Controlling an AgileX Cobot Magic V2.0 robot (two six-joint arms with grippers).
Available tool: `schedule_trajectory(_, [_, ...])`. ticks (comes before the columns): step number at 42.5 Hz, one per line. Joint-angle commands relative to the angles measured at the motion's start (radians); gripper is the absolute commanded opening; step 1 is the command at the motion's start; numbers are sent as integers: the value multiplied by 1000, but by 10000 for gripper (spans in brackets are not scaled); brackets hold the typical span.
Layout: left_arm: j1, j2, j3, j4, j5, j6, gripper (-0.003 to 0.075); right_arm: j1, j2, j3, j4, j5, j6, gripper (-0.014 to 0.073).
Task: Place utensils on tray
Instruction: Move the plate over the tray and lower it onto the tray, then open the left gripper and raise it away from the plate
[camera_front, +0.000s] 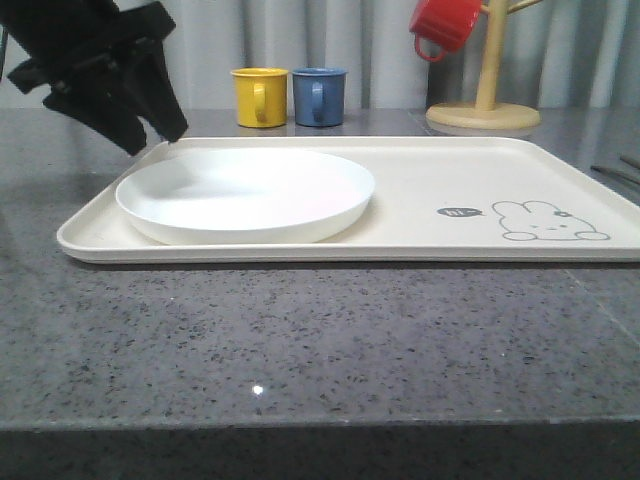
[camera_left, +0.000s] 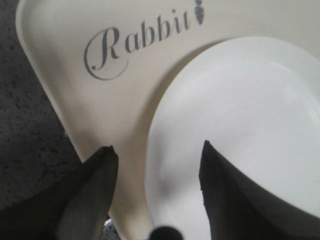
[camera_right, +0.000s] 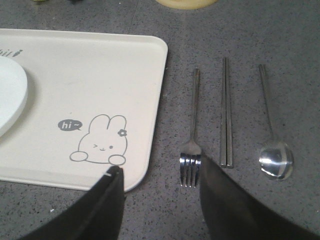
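Beside the tray (camera_right: 75, 75), on grey counter (camera_right: 300, 50): fork (camera_right: 192, 135), chopsticks (camera_right: 226, 115), spoon (camera_right: 272, 145), side by side, none lifted. Above them, right gripper (camera_right: 160, 190), spread wide, empty. Over tray's corner near white plate (camera_front: 245, 190), left gripper (camera_left: 157, 170), likewise parted, empty.

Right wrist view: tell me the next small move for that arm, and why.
Probably lower the open right tool straight onto the slim silver four-tined fork and close. The fork, the silver straight chopsticks and the silver oval-bowled spoon all lie on the grey stone counter beside the cream rectangular rabbit tray, none on it, and the fork is nearest the tool.
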Motion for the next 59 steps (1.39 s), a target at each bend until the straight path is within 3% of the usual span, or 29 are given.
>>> schedule_trajectory(1, [-32, -137, -40, 2, -4, -2, 388, -6, 8, -36, 0, -67, -6, 385])
schedule_trajectory(13, [-254, -411, 35, 290, -4, -121, 388, -6, 8, -36, 0, -67, -6, 385])
schedule_trajectory(25, [-473, -769, 320, 551, -80, -356, 388, -6, 8, -36, 0, -67, -6, 385])
schedule_trajectory(39, [-482, -1097, 565, 565, -86, -388, 388, -6, 8, -36, 18, -67, -6, 385])
schedule_trajectory(51, [-482, -1135, 575, 565, -84, -388, 388, -6, 12, -52, 35, -90, -6, 385])
schedule_trajectory(59, [-482, -1135, 575, 565, -84, -388, 388, -6, 161, -196, -27, 61, -6, 385])
